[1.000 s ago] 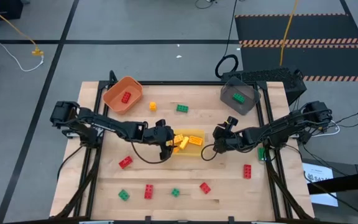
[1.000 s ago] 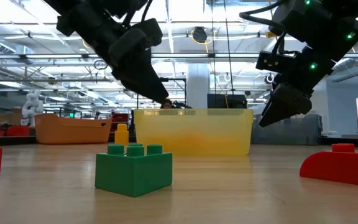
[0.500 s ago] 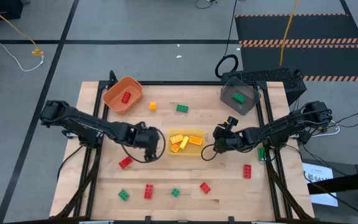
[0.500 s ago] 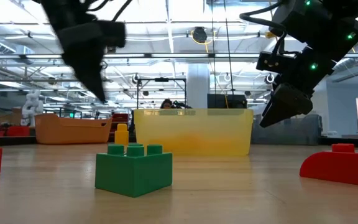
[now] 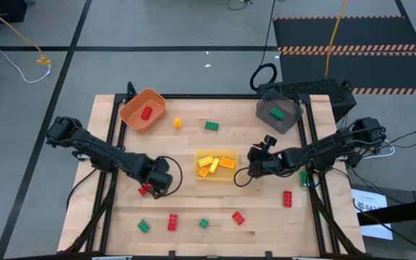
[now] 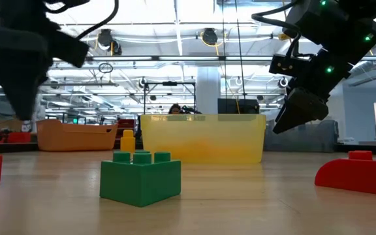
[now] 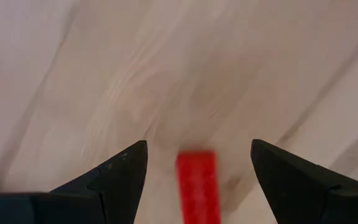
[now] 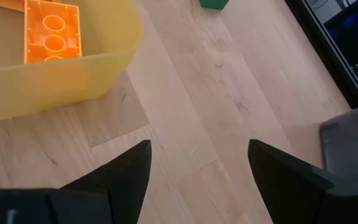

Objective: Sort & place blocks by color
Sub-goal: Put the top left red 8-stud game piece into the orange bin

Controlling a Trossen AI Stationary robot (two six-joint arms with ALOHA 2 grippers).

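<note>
The left gripper (image 7: pixel 197 163) hovers, jaws spread, over a red block (image 7: pixel 197 186) — apparently not touching. The right gripper (image 8: pixel 197 163) waits open beside the yellow bin (image 8: pixel 55 81).

You have a pale wooden worktop (image 5: pixel 266 209) standing on a grey floor (image 5: pixel 157 29) crossed by dark lines. A black mat (image 5: pixel 345 32) with striped edges lies beyond it, with a yellow cable (image 5: pixel 333 36) across it. From table height you see a big hall with bright ceiling lights (image 6: pixel 175 19), a white pillar (image 6: pixel 208 88) and a person (image 6: pixel 175 109) far off
</note>
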